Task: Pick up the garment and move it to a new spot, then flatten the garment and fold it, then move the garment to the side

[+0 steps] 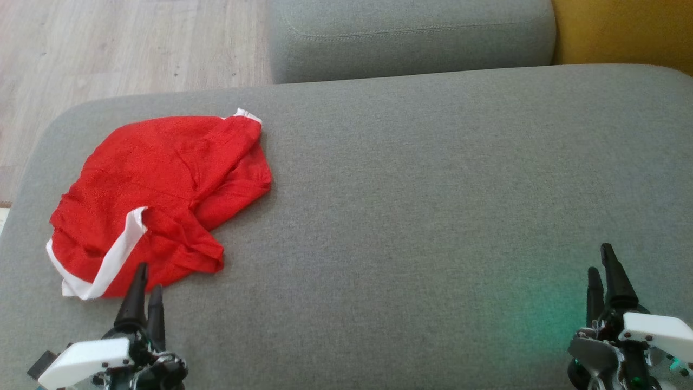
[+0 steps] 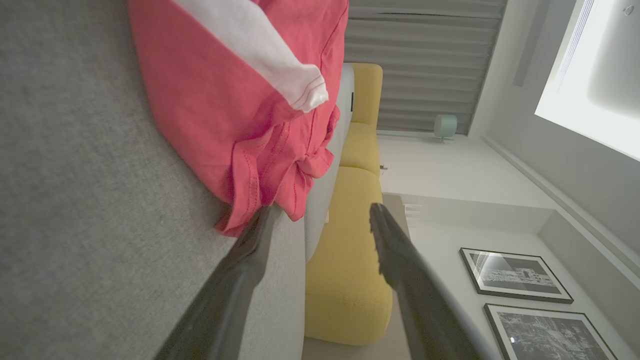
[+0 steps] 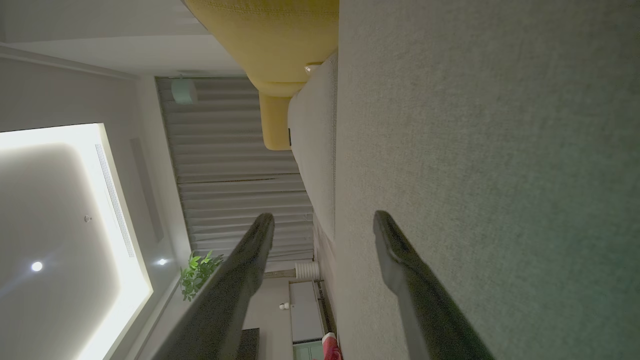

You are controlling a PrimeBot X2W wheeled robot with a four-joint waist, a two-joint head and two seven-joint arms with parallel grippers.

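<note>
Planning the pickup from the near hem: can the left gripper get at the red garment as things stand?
Probably yes: the left gripper is open, its tips right at the garment's near edge on the cushion, nothing between them.

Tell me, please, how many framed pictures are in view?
2, both at the lower right of the left wrist view: the first framed picture shown whole, the second framed picture beside it, cut by the view's edge. More may lie beyond.
</note>
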